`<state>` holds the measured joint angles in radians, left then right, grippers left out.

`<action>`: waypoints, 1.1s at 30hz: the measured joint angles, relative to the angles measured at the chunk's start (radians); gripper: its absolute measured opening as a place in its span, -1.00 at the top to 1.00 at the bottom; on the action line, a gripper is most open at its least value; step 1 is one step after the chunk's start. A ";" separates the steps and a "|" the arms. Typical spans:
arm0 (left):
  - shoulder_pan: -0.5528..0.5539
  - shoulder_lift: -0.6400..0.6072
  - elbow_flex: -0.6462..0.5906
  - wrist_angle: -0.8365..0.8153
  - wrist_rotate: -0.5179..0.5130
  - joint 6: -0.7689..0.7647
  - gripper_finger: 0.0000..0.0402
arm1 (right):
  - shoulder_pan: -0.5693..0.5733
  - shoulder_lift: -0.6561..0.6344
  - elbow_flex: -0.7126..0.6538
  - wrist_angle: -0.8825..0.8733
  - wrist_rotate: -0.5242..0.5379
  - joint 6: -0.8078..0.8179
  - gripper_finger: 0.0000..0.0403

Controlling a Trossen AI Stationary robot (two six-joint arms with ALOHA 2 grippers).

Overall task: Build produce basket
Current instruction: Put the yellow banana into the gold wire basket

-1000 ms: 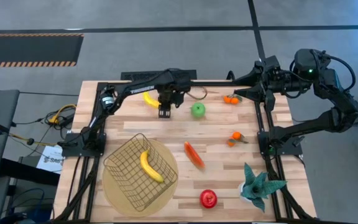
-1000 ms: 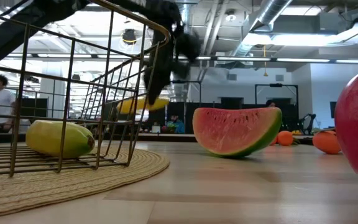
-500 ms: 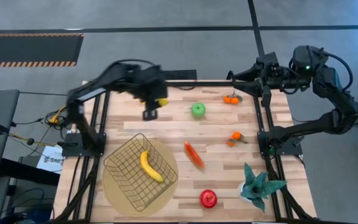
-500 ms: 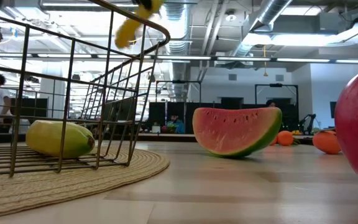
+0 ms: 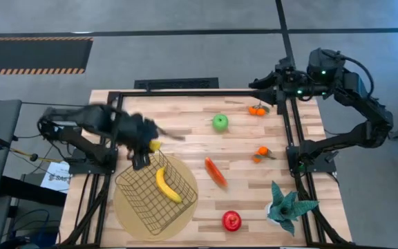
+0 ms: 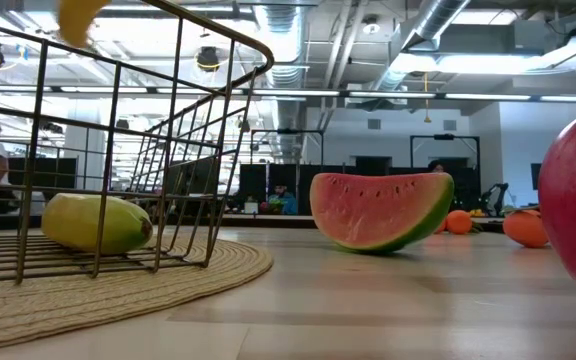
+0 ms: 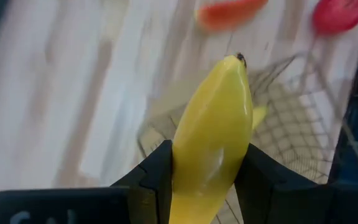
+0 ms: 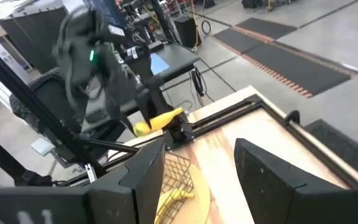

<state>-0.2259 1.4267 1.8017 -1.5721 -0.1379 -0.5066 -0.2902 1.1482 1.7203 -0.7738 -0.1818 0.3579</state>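
Observation:
My left gripper hangs over the far-left rim of the dark wire basket, shut on a yellow banana. That banana also shows high in the low view and in the right wrist view. A second banana lies on the basket's floor. The basket stands on a round tan mat. On the bare wood lie the green apple, the wedge slice, two leafy bunches of small oranges and the red round fruit. My right gripper is open over the table's far right edge. My left gripper pinches the banana between its two fingers, which lie across its middle. The banana's dark-tipped end sticks out ahead of the fingers. It is lifted clear, above the basket's rim.
A teal spiky-leaved plant stands at the near right corner. Black frame rails run along the table's far and side edges. Bare wood lies between the basket and the apple.
My left arm has swung quickly from the table's far middle toward the left and near side, carrying the banana lifted clear, and now hangs over the basket's far-left rim. My right arm has shifted slightly toward the table's left.

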 joint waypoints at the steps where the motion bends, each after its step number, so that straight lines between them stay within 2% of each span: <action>1: -0.034 -0.001 -0.036 0.004 -0.008 -0.043 0.49 | 0.005 0.009 0.000 0.000 0.000 0.006 -0.06; 3: -0.103 -0.001 -0.098 0.042 -0.020 -0.096 0.49 | 0.010 0.030 0.000 -0.001 0.000 0.008 -0.06; 7: -0.221 0.025 -0.190 0.241 0.003 -0.093 0.49 | 0.009 0.059 -0.001 -0.003 -0.005 0.009 -0.07; 10: -0.271 0.075 -0.215 0.338 0.002 -0.119 0.49 | 0.009 0.077 -0.001 -0.007 -0.010 0.001 -0.06; 13: -0.302 0.162 -0.216 0.355 0.009 -0.173 0.49 | 0.008 0.087 -0.001 -0.015 -0.016 -0.022 -0.05; 19: -0.321 0.349 -0.212 0.369 0.114 -0.145 0.49 | 0.009 0.082 -0.001 -0.042 -0.023 -0.023 -0.05; 23: -0.304 0.436 -0.212 0.371 0.131 -0.109 0.49 | 0.008 0.079 -0.001 -0.075 -0.030 -0.027 -0.05; 33: -0.244 0.491 -0.235 0.425 0.169 0.042 0.49 | 0.008 0.076 -0.001 -0.165 -0.030 -0.043 -0.05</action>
<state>-0.4700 1.9179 1.5671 -1.1468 0.0316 -0.4646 -0.2817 1.2240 1.7195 -0.9390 -0.2119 0.3153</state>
